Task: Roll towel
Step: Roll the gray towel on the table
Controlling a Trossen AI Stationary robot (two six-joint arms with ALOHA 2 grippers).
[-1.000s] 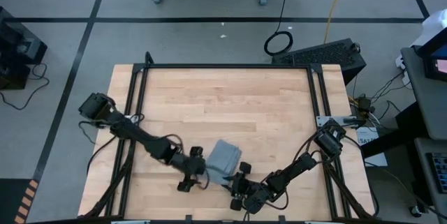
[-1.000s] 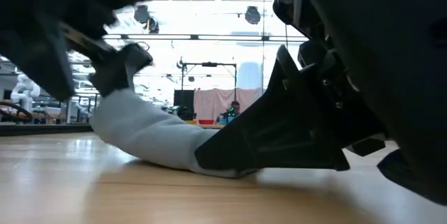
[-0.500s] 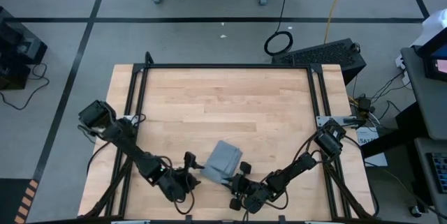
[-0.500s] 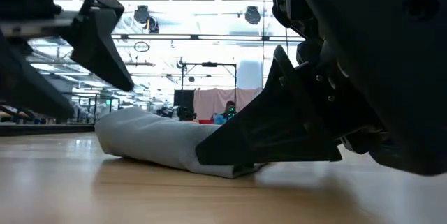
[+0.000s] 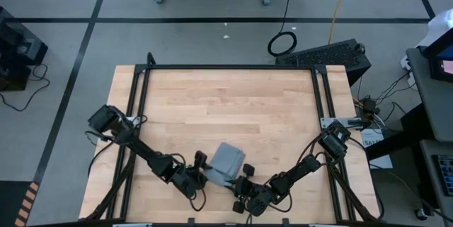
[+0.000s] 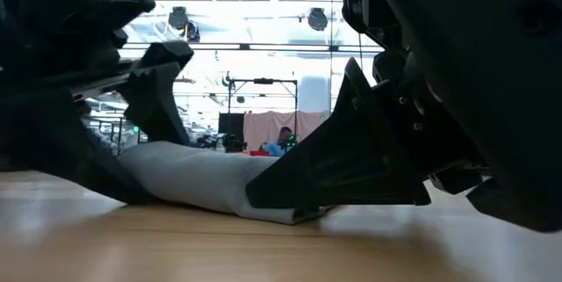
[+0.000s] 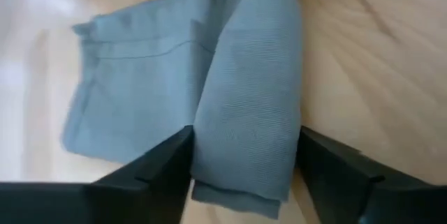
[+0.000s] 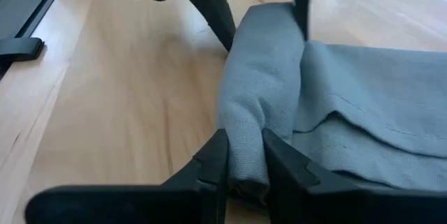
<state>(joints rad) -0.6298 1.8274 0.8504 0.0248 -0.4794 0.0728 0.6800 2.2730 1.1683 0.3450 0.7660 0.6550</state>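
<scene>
The grey-blue towel (image 5: 228,160) lies on the wooden table near its front edge. One part is rolled into a thick roll (image 7: 244,91) and a flat part (image 7: 133,91) is spread beside it. My left gripper (image 5: 204,170) stands open at the roll's left end, one finger on each side of it (image 7: 244,140). My right gripper (image 5: 239,182) is shut on the roll's other end (image 8: 244,147). In the low view the roll (image 6: 202,181) lies between both dark hands. My left gripper has the roll's end (image 7: 241,175) between its fingers (image 7: 160,168), which slant down from the near left; whether they touch the cloth I cannot tell. My right gripper pinches the roll's right end (image 8: 246,137) between its two fingers (image 8: 213,161), several layers thick. It comes slanting down from the near right, along the roll. The towel rests on the table.
Bare wood (image 5: 226,100) stretches over the far half of the table. Black frame rails (image 5: 230,66) run along the far edge and both sides. A dark box (image 5: 329,54) and a cable coil (image 5: 282,43) lie on the floor beyond the far right corner.
My left gripper has let the towel's left end drop from its raised position onto the table. It drew back toward the near left, rolled its wrist, then came down and back toward the roll's end. The towel now lies lower and flatter at that end.
</scene>
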